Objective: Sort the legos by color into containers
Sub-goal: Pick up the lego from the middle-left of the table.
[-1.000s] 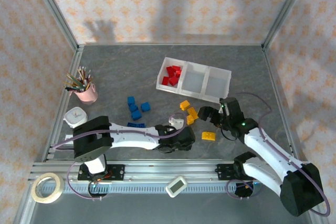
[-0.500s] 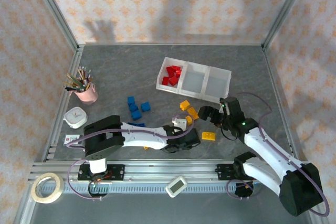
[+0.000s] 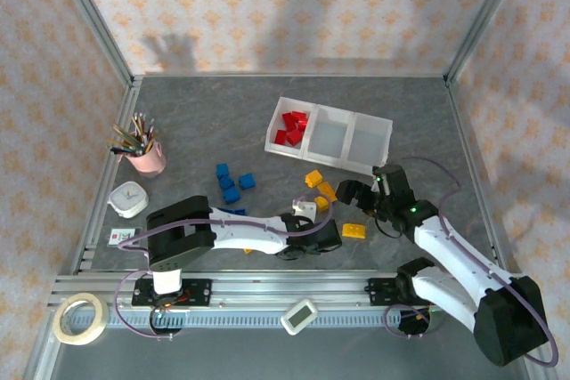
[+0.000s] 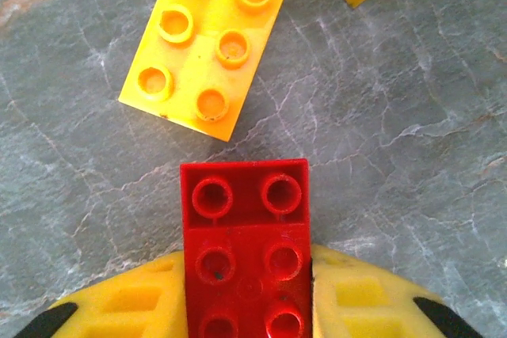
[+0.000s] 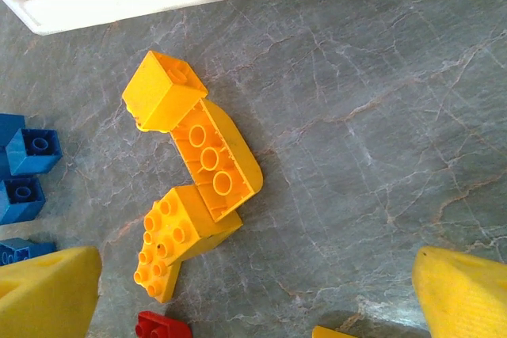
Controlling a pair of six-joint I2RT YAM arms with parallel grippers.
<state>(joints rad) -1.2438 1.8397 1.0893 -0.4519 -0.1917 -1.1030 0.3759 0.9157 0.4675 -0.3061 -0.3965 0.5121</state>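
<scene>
A: While the left gripper [image 4: 247, 294] sits at the bottom of the left wrist frame, what are its jaws doing?
B: Clenched on one red lego [image 4: 245, 219], with a pad touching each side. One yellow plate [image 4: 210, 37] lies just above it on the surface [image 4: 412, 116]. The corner of a second yellow piece shows at top right.
A: Right gripper [image 5: 253, 298]?
B: Jaws released and spread wide at the bottom corners. Four yellow legos [image 5: 210, 160] touch in a cluster at centre left. At least four blue legos [image 5: 28, 152] at the left edge.
A: Top view counts?
B: One white tray [image 3: 321, 159] with three compartments, upper centre. Red legos [image 3: 289, 126] are heaped in its left one, too tight to count. Four yellow legos mid-frame, four blue legos left of them. More blue is half hidden by the left arm.
</scene>
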